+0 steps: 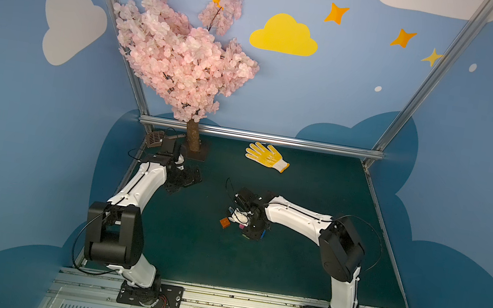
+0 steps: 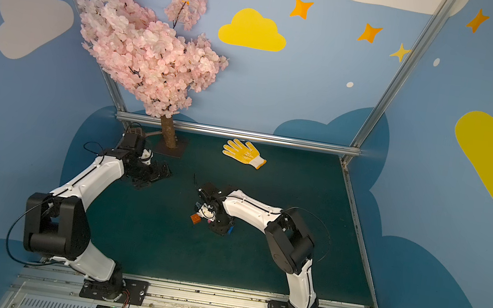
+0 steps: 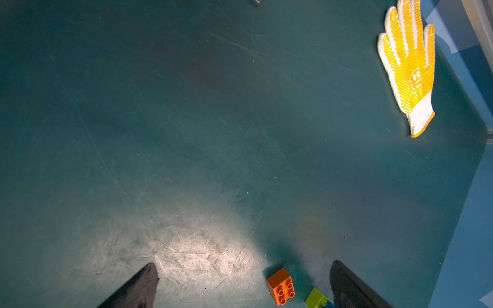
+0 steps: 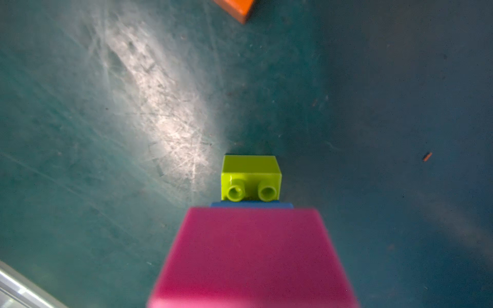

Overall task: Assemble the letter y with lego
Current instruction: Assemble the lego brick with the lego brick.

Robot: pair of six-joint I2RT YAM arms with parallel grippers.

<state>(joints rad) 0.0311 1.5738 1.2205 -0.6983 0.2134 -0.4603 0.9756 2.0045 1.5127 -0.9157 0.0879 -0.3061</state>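
My right gripper [image 1: 249,228] points down at the middle of the green mat [image 1: 306,253], shut on a joined lego figure. In the right wrist view a pink brick [image 4: 250,256] fills the space at the jaws. Beyond it are a blue bar [image 4: 252,204] and a lime green brick [image 4: 250,177] with its studs facing the camera. The gripper's own fingers are hidden there. An orange brick [image 1: 224,222] lies loose on the mat just left of the figure, and also shows in the left wrist view [image 3: 281,286]. My left gripper [image 1: 183,181] is open and empty near the tree base.
A yellow glove [image 1: 266,156] lies at the back of the mat. A pink blossom tree [image 1: 181,52] stands at the back left on a dark base plate [image 1: 197,154]. Metal frame rails [image 1: 261,137] edge the mat.
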